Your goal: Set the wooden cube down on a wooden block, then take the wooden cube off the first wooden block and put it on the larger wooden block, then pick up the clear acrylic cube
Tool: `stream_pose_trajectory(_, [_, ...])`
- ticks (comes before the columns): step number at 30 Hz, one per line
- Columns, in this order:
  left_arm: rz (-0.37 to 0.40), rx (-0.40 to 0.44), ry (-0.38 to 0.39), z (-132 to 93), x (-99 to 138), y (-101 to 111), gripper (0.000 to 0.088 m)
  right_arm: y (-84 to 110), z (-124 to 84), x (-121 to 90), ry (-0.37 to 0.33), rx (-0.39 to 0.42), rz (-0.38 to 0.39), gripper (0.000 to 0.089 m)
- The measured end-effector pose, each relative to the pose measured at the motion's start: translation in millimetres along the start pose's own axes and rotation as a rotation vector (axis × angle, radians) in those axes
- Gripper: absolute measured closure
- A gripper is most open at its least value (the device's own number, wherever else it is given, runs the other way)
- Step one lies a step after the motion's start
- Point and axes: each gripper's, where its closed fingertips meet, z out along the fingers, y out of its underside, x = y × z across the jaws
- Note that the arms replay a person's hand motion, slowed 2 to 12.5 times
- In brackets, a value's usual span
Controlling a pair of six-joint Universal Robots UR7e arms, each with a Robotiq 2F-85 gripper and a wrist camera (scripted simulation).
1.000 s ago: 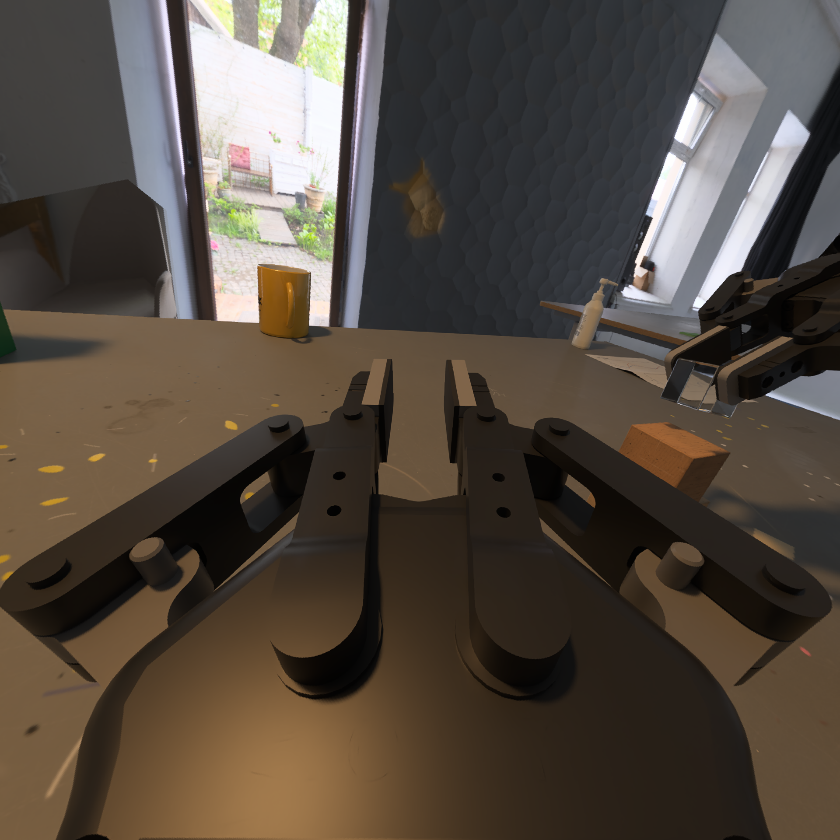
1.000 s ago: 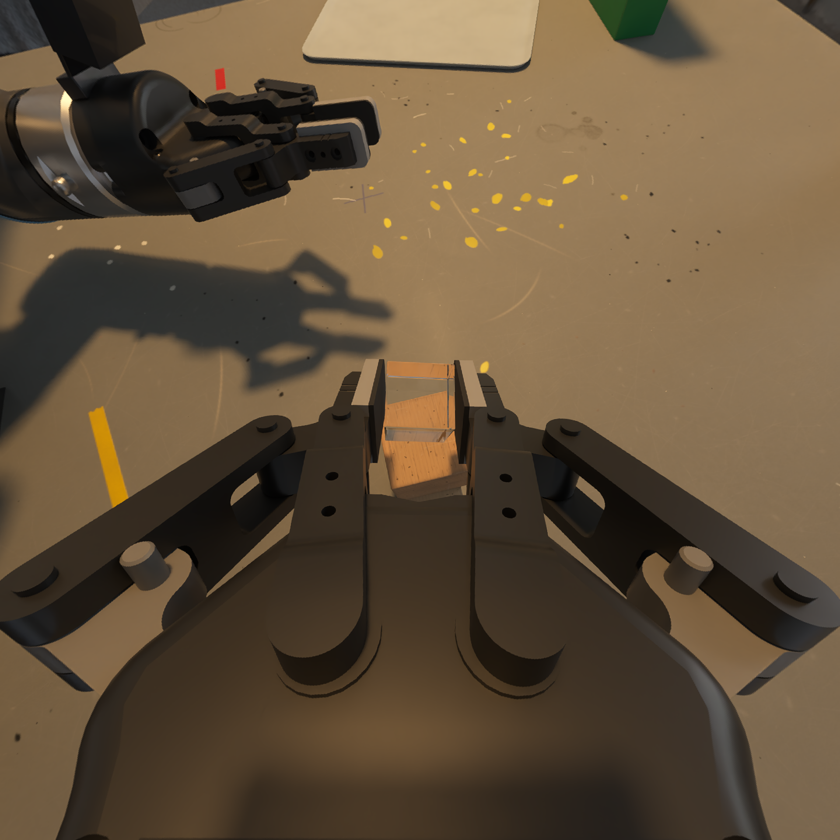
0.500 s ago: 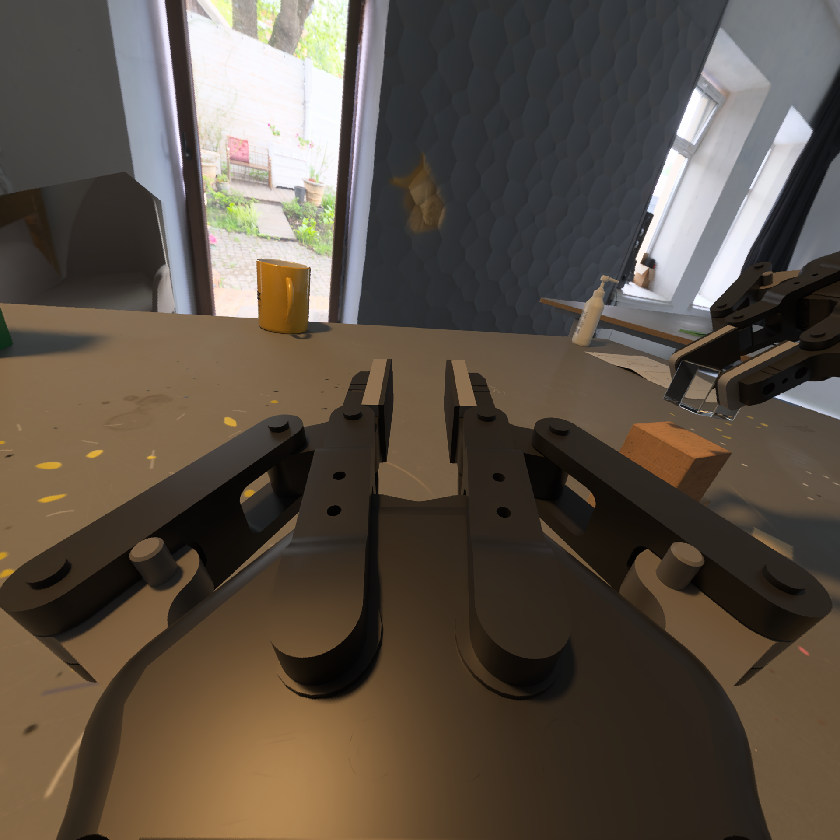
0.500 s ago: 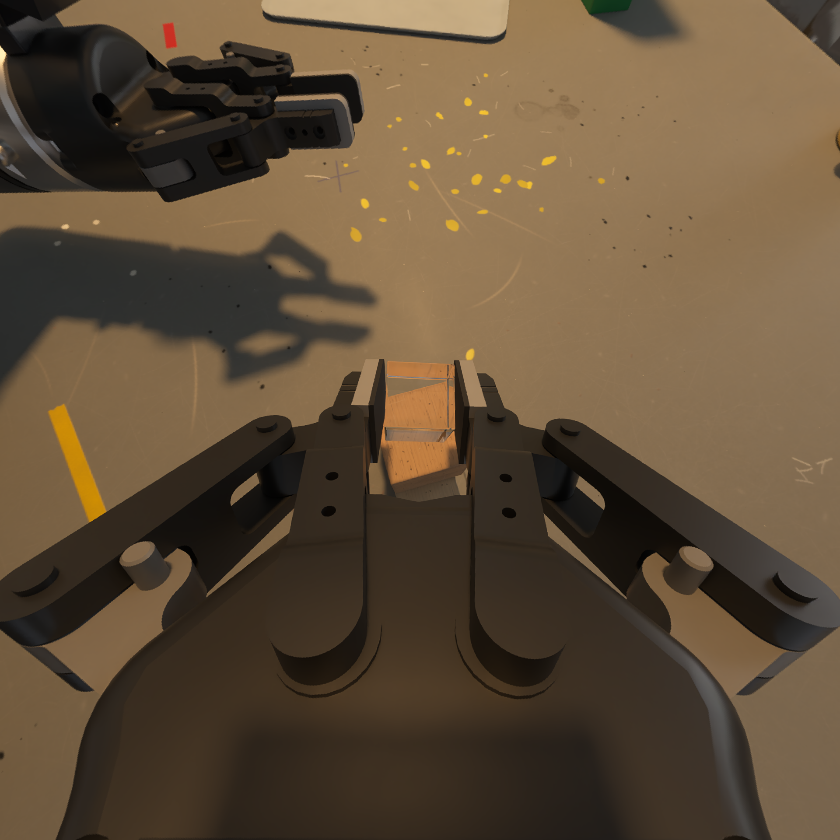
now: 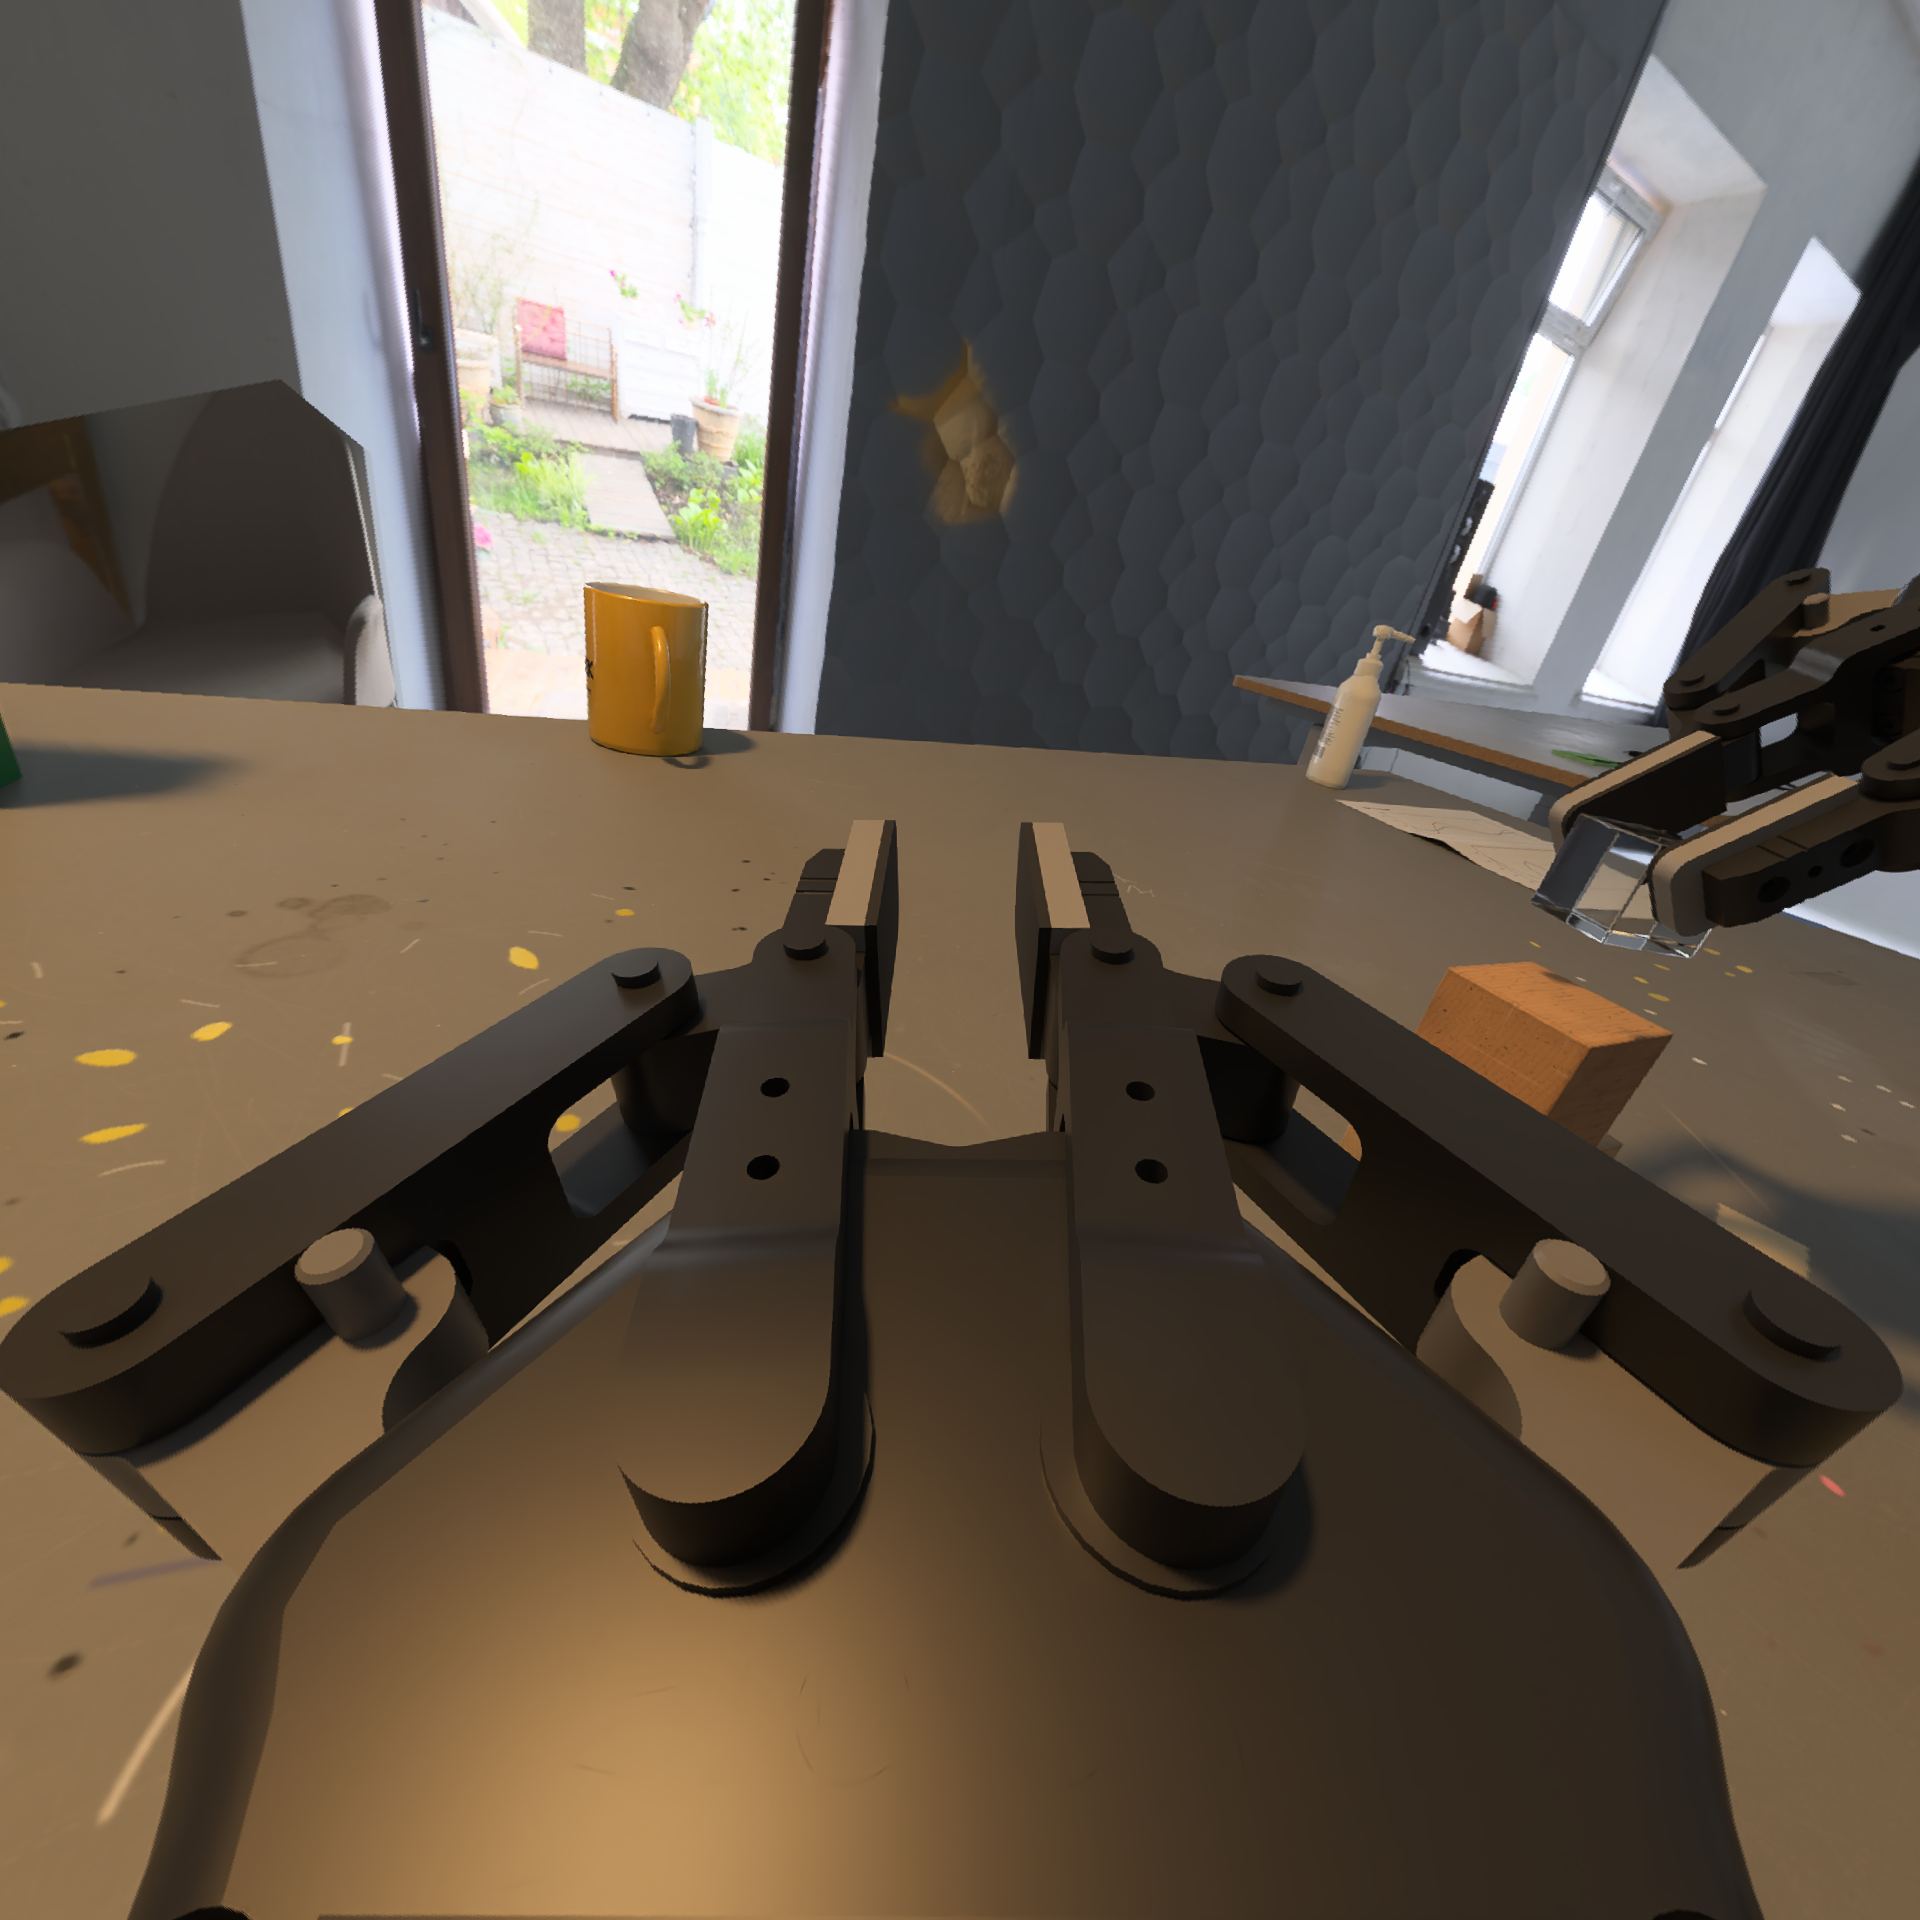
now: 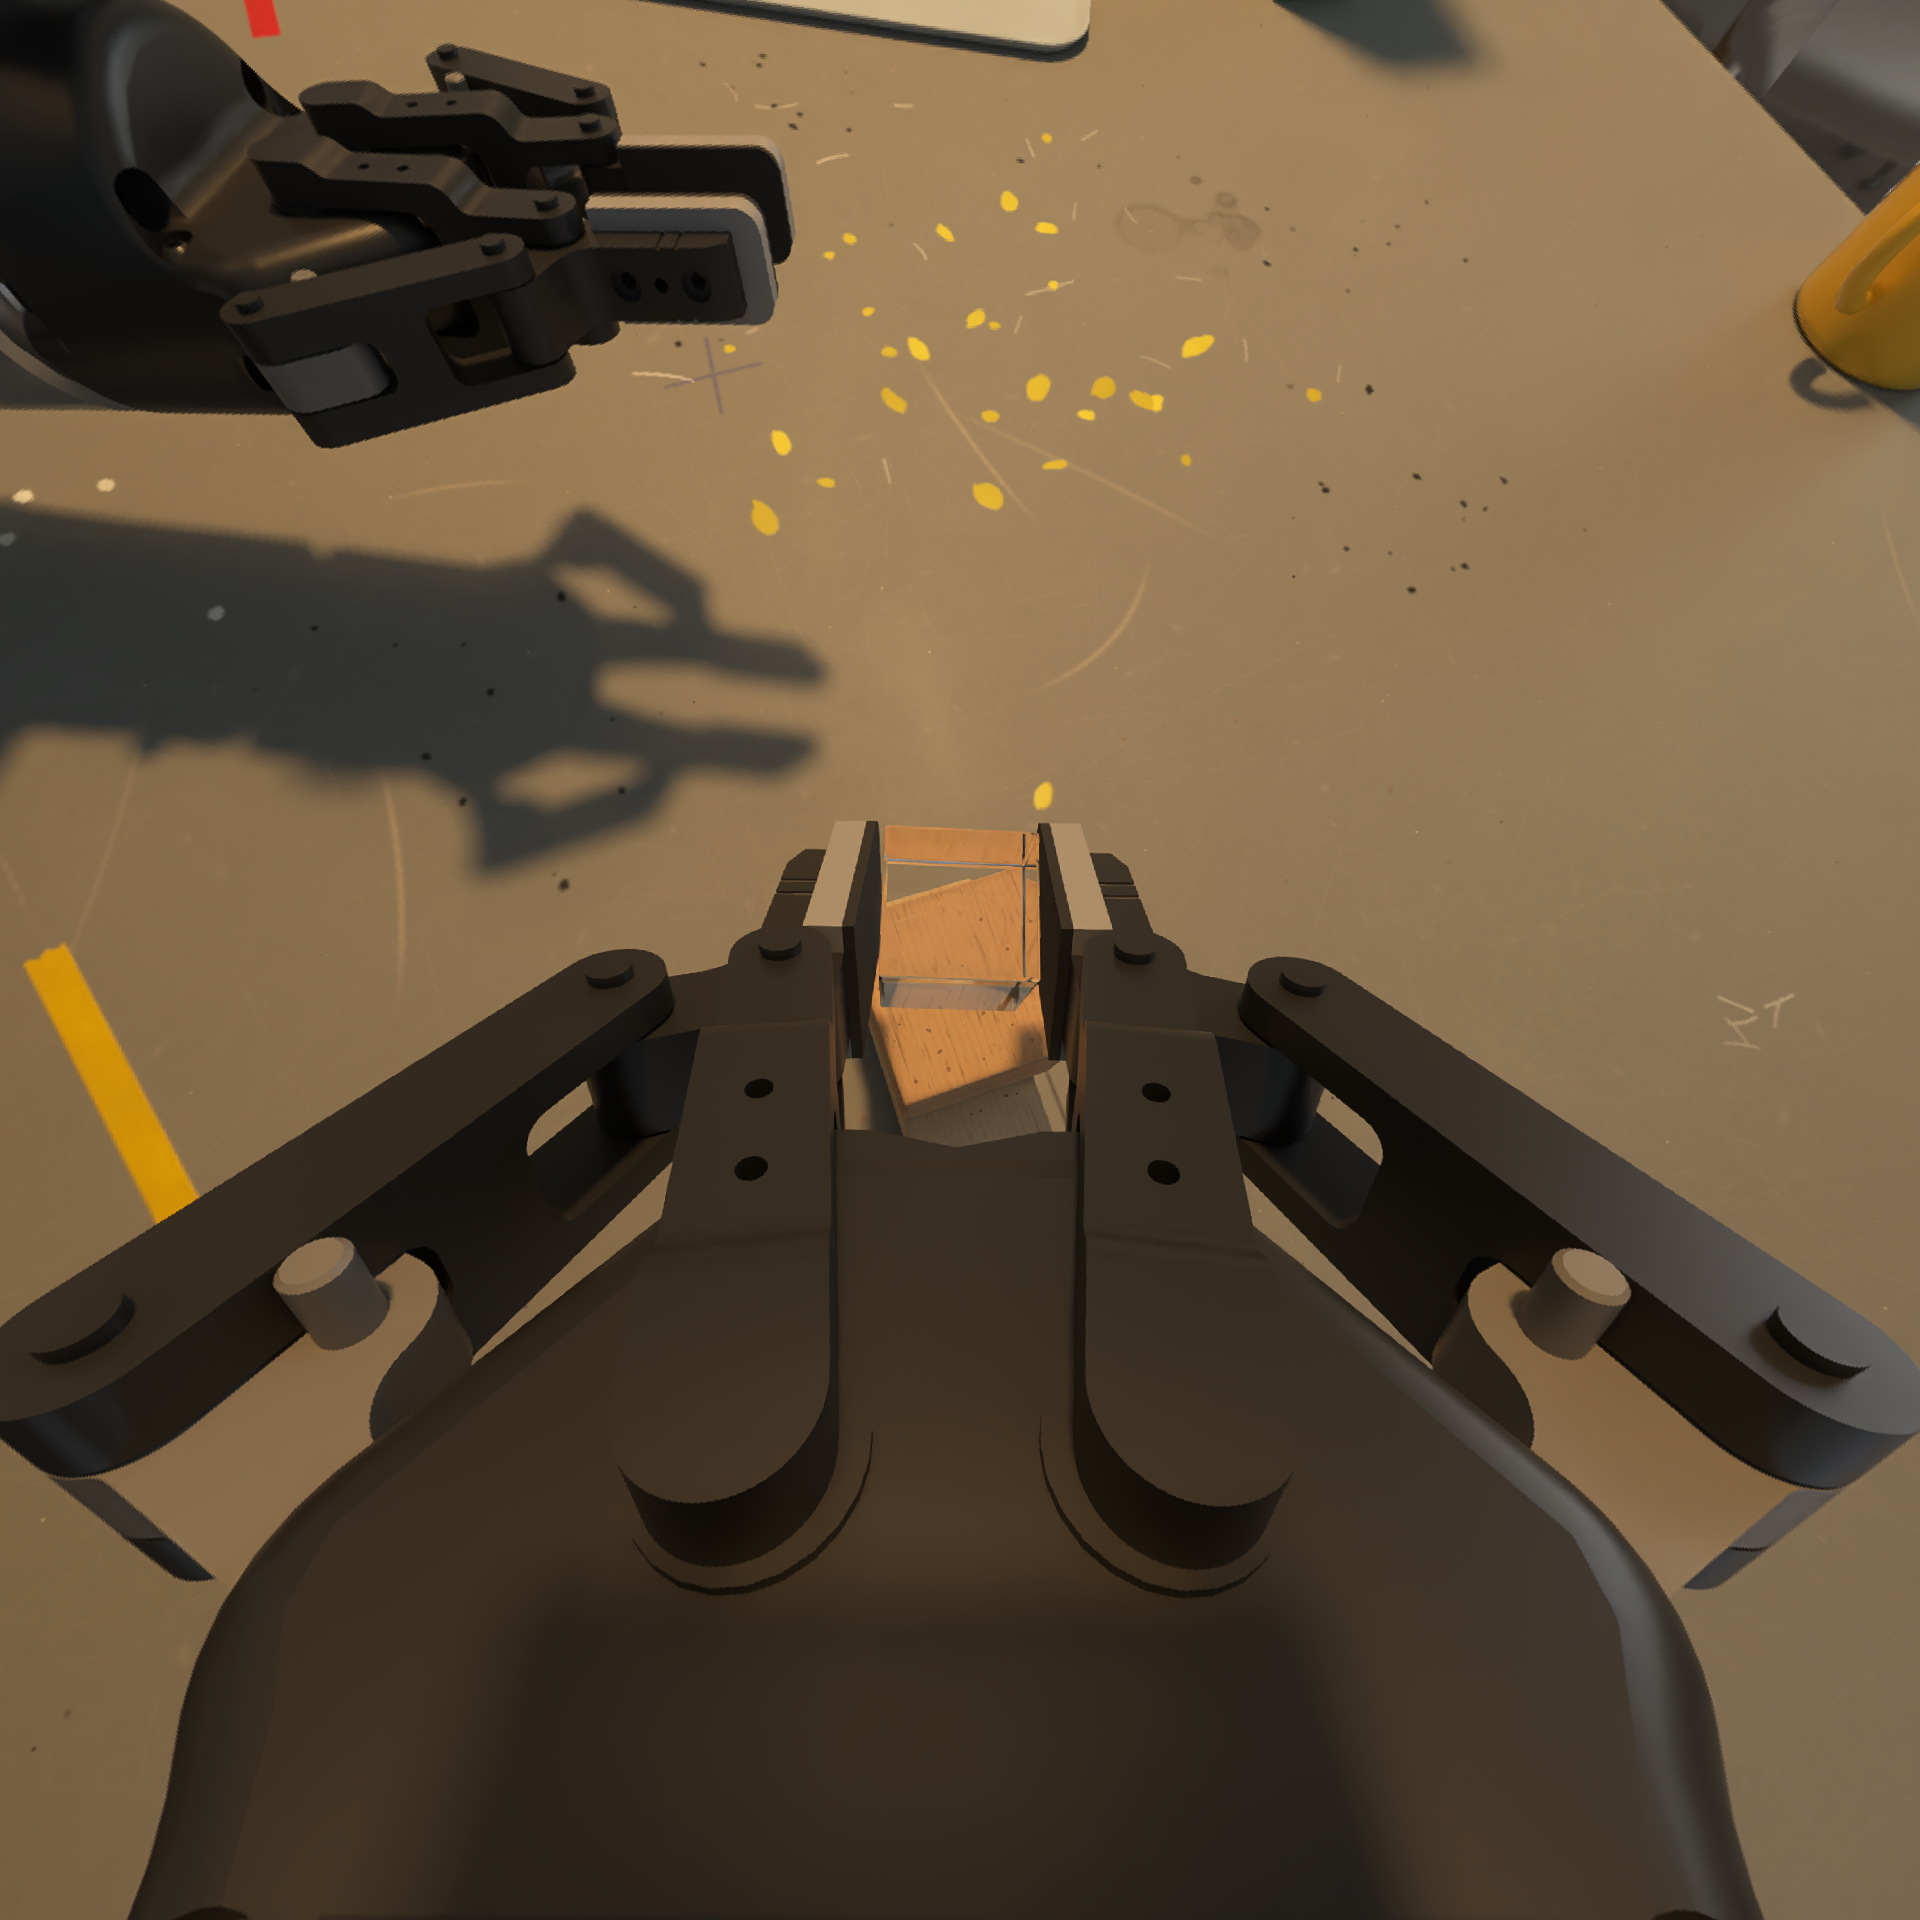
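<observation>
Tabletop (image 6: 1351,727): one mug (image 5: 642,667), one wooden cube.

Yellow mug (image 6: 1865,301) cut off at right edge. Wooden cube (image 5: 1543,1044) partly hidden behind left gripper's linkage, right of frame.

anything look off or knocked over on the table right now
Nothing stands out. The yellow mug stands upright, the wooden cube sits flat, and the clear acrylic cube is held squarely in the right gripper. Paint flecks and scratches mark the table.
</observation>
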Motion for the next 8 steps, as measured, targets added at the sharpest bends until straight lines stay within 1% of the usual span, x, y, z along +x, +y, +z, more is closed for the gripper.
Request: stream_pose_trajectory(8, [0.000, 0.000, 0.000, -0.1, 0.1, 0.0, 0.0673, 1.4, 3.7, -2.0, -0.005, -0.004, 0.006, 0.0627])
